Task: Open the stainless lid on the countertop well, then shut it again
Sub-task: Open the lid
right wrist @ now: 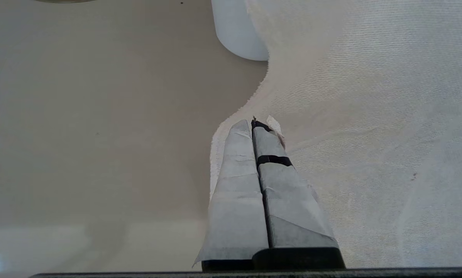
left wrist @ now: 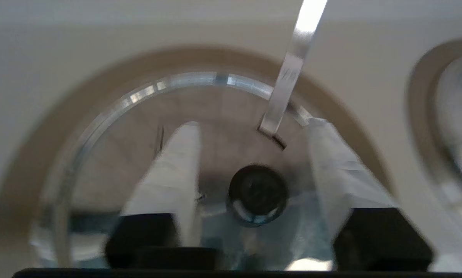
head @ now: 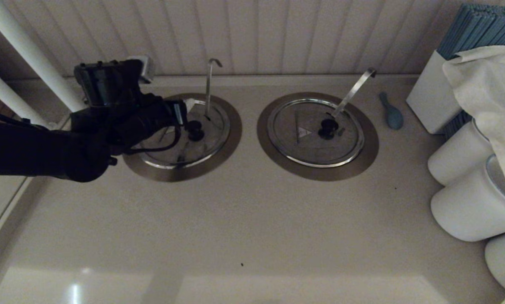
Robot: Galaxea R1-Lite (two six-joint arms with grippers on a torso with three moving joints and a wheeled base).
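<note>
The stainless lid [head: 212, 137] lies flat in the countertop well, whose brown-grey collar [head: 232, 141] rings it. The black knob [head: 195, 131] sits at the lid's centre, and the thin hooked rod [head: 209, 84] rises behind it. My left gripper [head: 184, 116] hovers over the lid from the left. In the left wrist view this gripper [left wrist: 254, 127] is open, its fingers [left wrist: 169, 173] standing either side of the knob [left wrist: 258, 193] with a gap on each side. The rod [left wrist: 288, 85] pokes through the lid [left wrist: 223, 112] just beyond. My right gripper [right wrist: 256, 123] is shut on nothing, beside a white cloth [right wrist: 369, 116].
The twin lid [head: 307, 131] with a flat ladle handle [head: 353, 90] lies to the right. A blue spoon [head: 390, 112] rests beyond it. White canisters [head: 467, 202] and a draped cloth [head: 488, 84] crowd the right edge. A panelled wall stands behind.
</note>
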